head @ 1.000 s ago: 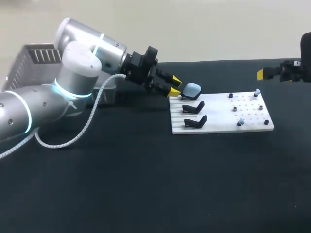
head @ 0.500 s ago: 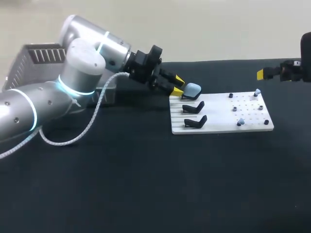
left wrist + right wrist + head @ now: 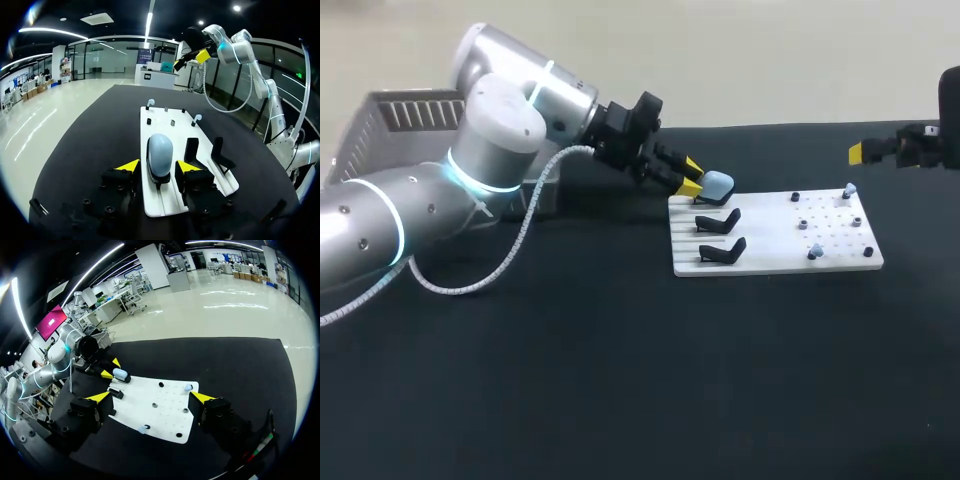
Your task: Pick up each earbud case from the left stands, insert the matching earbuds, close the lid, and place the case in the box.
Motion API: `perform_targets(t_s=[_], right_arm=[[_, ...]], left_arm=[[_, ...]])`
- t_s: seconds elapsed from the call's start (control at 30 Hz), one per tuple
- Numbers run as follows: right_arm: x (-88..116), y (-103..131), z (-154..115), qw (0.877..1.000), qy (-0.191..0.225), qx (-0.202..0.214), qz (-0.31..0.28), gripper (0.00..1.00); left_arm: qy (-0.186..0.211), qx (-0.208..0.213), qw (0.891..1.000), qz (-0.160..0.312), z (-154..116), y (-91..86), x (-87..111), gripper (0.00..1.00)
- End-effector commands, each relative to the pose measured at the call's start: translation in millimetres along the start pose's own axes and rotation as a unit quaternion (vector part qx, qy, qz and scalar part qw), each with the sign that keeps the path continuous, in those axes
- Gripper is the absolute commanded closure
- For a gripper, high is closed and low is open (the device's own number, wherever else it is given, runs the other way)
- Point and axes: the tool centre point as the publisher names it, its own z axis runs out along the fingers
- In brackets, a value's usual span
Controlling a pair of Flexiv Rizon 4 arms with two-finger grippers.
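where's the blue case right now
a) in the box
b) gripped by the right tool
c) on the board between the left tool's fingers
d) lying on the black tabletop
c: the case sits on the board, between the left tool's open fingers, with gaps on both sides.

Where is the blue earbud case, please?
Head view: the earbud case sits on the farthest left stand of the white board, inside the open left gripper.

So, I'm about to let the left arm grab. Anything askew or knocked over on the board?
Nothing stands out. The case sits straight on its stand between the left gripper's open fingers, not yet gripped. The board lies flat, the two empty stands are upright, and two earbuds sit on their pegs.
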Motion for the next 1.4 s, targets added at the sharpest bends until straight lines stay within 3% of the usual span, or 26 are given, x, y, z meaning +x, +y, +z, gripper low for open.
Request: perform_targets(t_s=[0.03, 0.5, 1.03, 1.23, 1.4], right_arm=[[0, 0, -1, 1.000, 0.000, 0.001, 0.000, 0.00], [0, 0, -1, 1.000, 0.000, 0.001, 0.000, 0.00], [0, 0, -1, 1.000, 0.000, 0.001, 0.000, 0.00], [0, 0, -1, 1.000, 0.000, 0.001, 0.000, 0.00], [0, 0, -1, 1.000, 0.000, 0.001, 0.000, 0.00]], left_arm=[[0.000, -0.006, 1.000, 0.003, -1, -5.2, -0.8, 0.50], [0.006, -0.013, 1.000, 0.011, 4, -11.8, -1.4, 0.45], [0.000, -0.020, 1.000, 0.018, 9, -13.9, -0.3, 0.47], [0.000, -0.029, 0.999, 0.016, 9, -12.8, 2.4, 0.40], [0.000, -0.030, 0.999, 0.019, 9, -10.4, 1.4, 0.42]])
